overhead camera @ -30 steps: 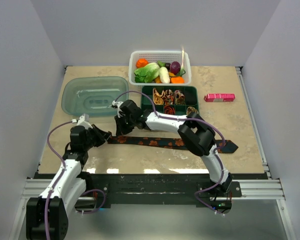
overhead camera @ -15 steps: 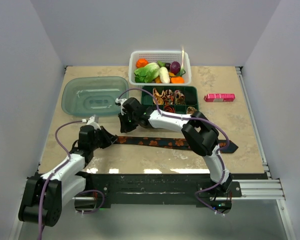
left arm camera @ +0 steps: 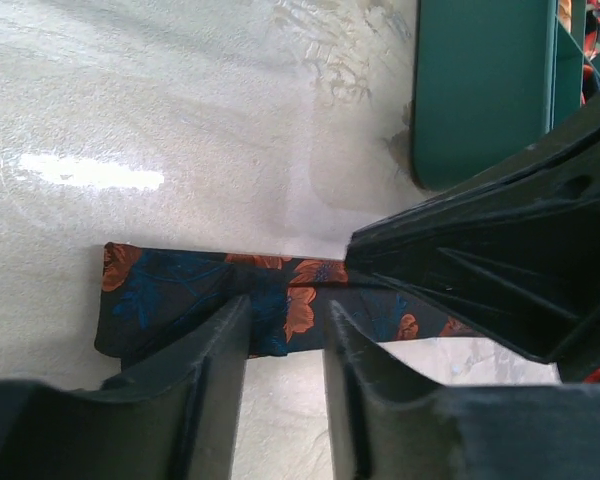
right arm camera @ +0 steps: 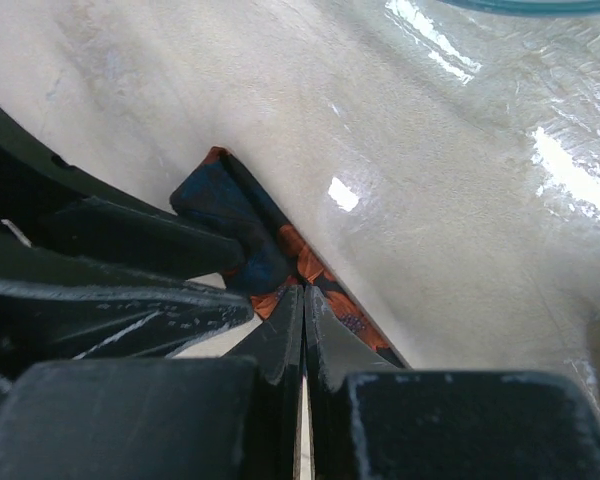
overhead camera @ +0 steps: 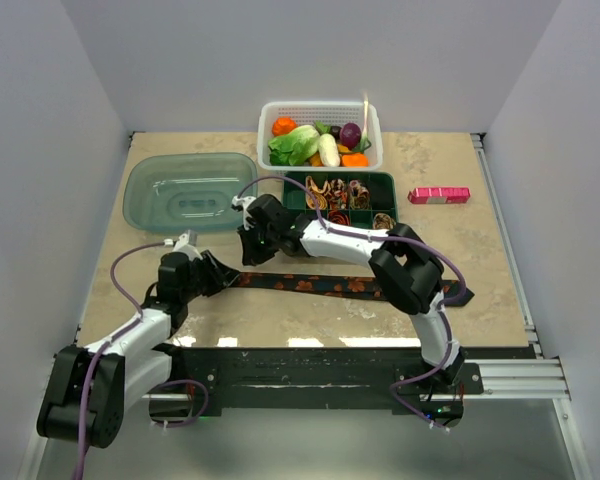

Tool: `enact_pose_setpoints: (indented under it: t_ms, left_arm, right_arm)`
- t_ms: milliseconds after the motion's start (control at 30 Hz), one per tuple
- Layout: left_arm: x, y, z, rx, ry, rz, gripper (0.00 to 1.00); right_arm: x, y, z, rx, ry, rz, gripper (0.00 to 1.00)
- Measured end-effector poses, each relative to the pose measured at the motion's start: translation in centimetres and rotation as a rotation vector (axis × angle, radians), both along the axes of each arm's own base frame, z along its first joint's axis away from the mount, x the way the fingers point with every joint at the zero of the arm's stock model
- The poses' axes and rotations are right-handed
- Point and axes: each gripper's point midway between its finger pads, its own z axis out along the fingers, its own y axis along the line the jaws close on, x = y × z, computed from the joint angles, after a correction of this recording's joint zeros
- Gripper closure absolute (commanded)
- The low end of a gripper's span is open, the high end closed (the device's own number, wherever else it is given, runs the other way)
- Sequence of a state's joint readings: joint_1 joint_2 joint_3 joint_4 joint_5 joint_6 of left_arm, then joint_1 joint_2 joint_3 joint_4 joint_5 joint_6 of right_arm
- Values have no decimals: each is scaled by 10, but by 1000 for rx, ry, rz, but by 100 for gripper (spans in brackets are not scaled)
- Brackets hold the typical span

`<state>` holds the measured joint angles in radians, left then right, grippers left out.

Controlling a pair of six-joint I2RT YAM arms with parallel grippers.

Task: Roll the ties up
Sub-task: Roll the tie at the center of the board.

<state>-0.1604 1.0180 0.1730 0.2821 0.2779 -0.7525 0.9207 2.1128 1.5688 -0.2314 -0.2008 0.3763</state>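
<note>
The left gripper (left arm camera: 285,318) has its two fingers (left arm camera: 212,385) apart with a narrow gap, set low over the table (overhead camera: 485,250) and straddling the near edge of the left end of the black tie with orange-red spots (overhead camera: 330,284). That end shows through the gap and is folded back over itself. The right gripper (right arm camera: 303,292) comes in from the far side and meets the same end just to the right of the left one, almost touching it. Its fingers are pressed together, with only a hairline between them, and their tips are down on the cloth. Whether any fabric is nipped between them cannot be told. From the two grippers the tie runs to the right in a long straight band along the near part of the table, passing under the right arm's elbow, and its pointed tip lies at the right. Just beyond the right gripper, on the far side, a dark green compartment tray (overhead camera: 375,177) holds several small rolled ties (overhead camera: 330,190) in tan, brown and orange. A white basket (overhead camera: 320,104) of vegetables stands behind the tray. A translucent teal tub (overhead camera: 185,190) lies to the tray's left, and a pink box (overhead camera: 439,195) lies to its right, well apart from the tie.
</note>
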Motion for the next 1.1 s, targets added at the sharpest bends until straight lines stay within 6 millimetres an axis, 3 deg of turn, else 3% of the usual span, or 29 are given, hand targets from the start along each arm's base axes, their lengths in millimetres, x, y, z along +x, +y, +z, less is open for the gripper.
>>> enact_pose_setpoints:
  t_ms: [167, 400, 500, 633, 867, 1100]
  left_arm:
    - [-4, 0, -6, -16, 19, 9, 96]
    - [-8, 1, -17, -8, 63, 13, 100]
    - [-7, 0, -16, -10, 58, 12, 90]
    - [-5, 1, -5, -7, 26, 12, 68]
    - [13, 12, 36, 36, -60, 73, 59]
    - [6, 27, 24, 76, 7, 117, 53]
  right_arm:
    - [-1, 3, 11, 30, -10, 14, 100]
    - [-10, 6, 10, 52, 18, 50, 100]
    - [-13, 7, 10, 59, 26, 62, 100]
    - [-14, 9, 11, 66, 27, 67, 100]
    - [-20, 15, 10, 71, 29, 87, 100]
    - [-33, 21, -14, 40, 63, 115, 100]
